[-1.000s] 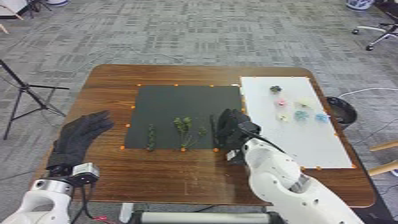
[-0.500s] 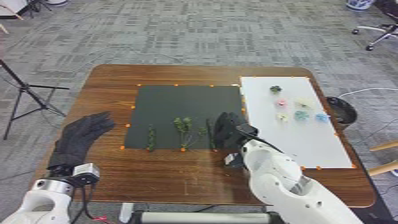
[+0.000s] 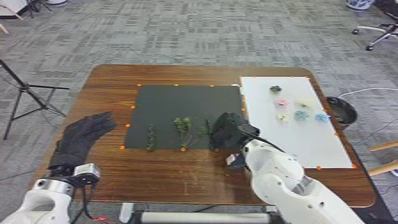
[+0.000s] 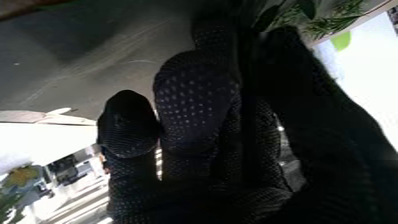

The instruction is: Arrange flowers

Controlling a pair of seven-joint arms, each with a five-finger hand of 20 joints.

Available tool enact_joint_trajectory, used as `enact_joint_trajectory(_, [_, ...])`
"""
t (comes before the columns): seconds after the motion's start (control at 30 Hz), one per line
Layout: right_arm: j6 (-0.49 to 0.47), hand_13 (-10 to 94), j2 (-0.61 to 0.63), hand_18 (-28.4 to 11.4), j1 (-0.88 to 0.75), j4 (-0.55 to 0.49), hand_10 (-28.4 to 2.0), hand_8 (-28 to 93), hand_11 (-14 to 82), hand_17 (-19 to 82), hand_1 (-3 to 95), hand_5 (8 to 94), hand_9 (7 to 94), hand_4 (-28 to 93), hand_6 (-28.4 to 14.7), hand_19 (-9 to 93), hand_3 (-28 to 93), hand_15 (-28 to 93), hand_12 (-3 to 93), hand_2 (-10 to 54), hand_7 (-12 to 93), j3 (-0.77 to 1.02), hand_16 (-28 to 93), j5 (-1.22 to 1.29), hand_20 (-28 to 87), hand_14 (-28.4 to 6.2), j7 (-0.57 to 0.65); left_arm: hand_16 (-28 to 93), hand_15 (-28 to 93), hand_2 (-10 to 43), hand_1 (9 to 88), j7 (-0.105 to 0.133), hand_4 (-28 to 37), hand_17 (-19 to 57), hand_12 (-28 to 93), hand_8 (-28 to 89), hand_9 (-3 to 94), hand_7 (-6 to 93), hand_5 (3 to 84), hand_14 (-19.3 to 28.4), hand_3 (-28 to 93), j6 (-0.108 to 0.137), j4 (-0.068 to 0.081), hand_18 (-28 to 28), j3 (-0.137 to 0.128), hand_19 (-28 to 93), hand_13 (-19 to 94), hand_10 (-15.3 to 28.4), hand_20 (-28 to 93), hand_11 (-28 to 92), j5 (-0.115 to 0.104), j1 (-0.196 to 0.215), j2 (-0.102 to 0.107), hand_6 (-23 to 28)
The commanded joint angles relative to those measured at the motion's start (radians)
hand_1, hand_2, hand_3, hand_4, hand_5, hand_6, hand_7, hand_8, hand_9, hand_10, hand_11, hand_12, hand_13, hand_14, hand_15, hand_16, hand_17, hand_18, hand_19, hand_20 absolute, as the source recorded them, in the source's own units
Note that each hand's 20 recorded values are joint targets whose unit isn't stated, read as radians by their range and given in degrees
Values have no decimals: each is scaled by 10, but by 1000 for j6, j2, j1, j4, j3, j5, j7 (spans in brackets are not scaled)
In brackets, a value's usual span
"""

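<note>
The left hand (image 3: 78,140) is over the brown table (image 3: 160,175), its fingers straight and loose. By the black sheet's (image 3: 187,102) right edge is the right hand (image 3: 229,132) (I can't tell if it grabs anything), near green stems (image 3: 184,125). The white sheet (image 3: 311,145) has 2 blue flowers (image 3: 302,115), then 1 pink flower (image 3: 281,102).

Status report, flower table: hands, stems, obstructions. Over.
Left hand open, left of the dark mat. Right hand over the mat's right edge, hiding part of it. Green stems lying on mat; pink flower on white sheet.
</note>
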Motion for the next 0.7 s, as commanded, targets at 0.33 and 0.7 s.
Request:
enact_joint_trajectory(0.33, [-215, 893, 20, -202, 14, -120, -164, -72, 182, 530, 375, 618, 713, -103, 9, 916, 608, 536, 220, -95, 115, 145, 334, 50, 528, -37, -4, 33, 205, 28, 256, -5, -239, 45, 175, -65, 478, 172, 509, 190, 655, -19, 0, 129, 3, 116, 364, 146, 176, 250, 7, -4, -3, 15])
enact_joint_trajectory(0.7, [-243, 851, 81, -220, -27, -124, -181, -58, 103, 483, 309, 558, 628, -92, -6, 901, 577, 528, 211, -95, 64, 306, 322, -105, 522, -66, -22, 32, 205, 29, 256, -1, -239, 46, 174, -64, 478, 167, 505, 191, 654, -17, -5, 128, -5, 113, 364, 147, 175, 250, 6, 9, -11, 19])
